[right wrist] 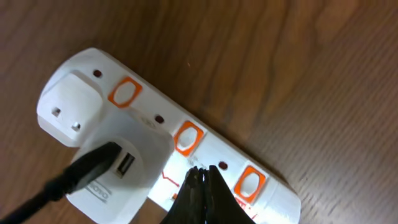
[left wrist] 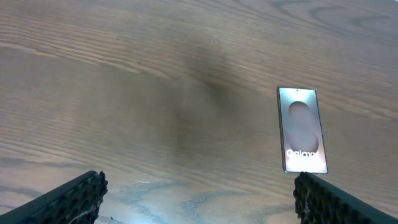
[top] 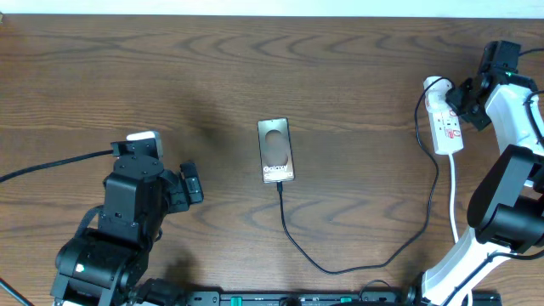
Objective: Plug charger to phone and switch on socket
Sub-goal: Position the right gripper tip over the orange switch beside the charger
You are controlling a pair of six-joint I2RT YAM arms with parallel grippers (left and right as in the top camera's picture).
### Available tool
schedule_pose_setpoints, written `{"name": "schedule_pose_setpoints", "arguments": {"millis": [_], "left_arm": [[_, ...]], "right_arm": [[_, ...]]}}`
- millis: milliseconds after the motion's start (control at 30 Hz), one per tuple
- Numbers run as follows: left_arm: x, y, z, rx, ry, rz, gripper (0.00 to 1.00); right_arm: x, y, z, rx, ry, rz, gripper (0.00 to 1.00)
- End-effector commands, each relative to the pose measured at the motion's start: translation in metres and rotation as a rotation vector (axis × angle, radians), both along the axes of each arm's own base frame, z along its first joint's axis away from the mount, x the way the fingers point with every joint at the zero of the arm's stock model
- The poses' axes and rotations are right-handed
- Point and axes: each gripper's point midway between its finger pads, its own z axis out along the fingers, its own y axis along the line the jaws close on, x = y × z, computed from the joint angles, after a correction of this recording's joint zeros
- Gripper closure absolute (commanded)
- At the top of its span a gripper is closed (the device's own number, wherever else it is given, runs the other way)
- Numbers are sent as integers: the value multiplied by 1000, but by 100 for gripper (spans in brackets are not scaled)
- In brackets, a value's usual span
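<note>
The bronze phone [top: 276,150] lies flat mid-table, its "Galaxy" lettering at the near end; the left wrist view shows this phone [left wrist: 301,129] too. The black charger cable [top: 331,269] meets the phone's near short edge, loops along the front and climbs to the white socket strip [top: 446,119] at the far right. A white adapter [right wrist: 115,158] with the black cable end [right wrist: 87,171] in it sits on the strip [right wrist: 273,199]. My right gripper [right wrist: 200,172] is shut, its tips hovering over the strip just below the middle orange switch [right wrist: 188,138]. My left gripper [left wrist: 199,196] is open over bare wood, left of the phone.
The strip's white cord [top: 453,191] runs toward the front beside the right arm's base [top: 497,212]. Two more orange switches [right wrist: 124,93] [right wrist: 249,185] flank the middle one. The left arm's body [top: 127,212] fills the front left corner.
</note>
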Motion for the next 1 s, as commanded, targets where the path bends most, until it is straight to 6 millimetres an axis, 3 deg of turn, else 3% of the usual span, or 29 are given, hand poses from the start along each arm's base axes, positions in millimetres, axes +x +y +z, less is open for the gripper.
{"name": "schedule_pose_setpoints", "arguments": {"millis": [0,300,967], "left_arm": [[0,4,-1,16,0,13,2],[0,4,-1,16,0,12,2],[0,4,-1,16,0,13,2]], "right_arm": [[6,-3,6,-38,-4,22,99],[8,-3,-14,-36,27,40,99],[16,-5,-14,-53,5,72,99]]}}
